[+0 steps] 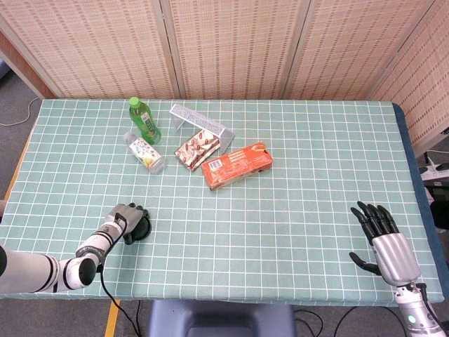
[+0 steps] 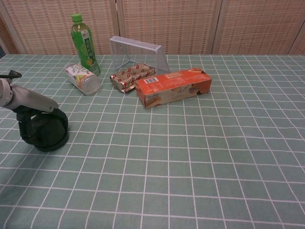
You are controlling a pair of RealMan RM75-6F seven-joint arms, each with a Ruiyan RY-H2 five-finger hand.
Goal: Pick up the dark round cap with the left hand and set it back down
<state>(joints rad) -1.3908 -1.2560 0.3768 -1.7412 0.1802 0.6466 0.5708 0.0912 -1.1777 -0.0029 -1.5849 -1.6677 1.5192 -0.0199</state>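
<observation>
Tablecloth [image 1: 280, 210] green checked | woven screens [image 1: 231, 45] behind | left hand [image 1: 121, 219] apparently gripping cap [image 2: 47, 133] | right hand [image 1: 382, 235] spread, empty

Materials and finishes across the desk [image 1: 295, 210]

We see a matt checked cloth over the desk, and woven, rough-looking reed panels [image 1: 231, 45] behind it. The dark round cap [image 2: 47, 131] looks like matt plastic. The left robot hand [image 1: 123, 221] and right robot hand [image 1: 382, 242] have smooth silver-grey shells and matt black fingers. The green bottle [image 2: 83, 43] is glossy clear plastic, the toppled bottle [image 2: 82, 78] likewise, with a printed label. The orange carton [image 2: 172, 87] is smooth card, the snack packet [image 2: 133, 75] shiny foil, the rack [image 2: 138, 51] perforated pale metal.
</observation>
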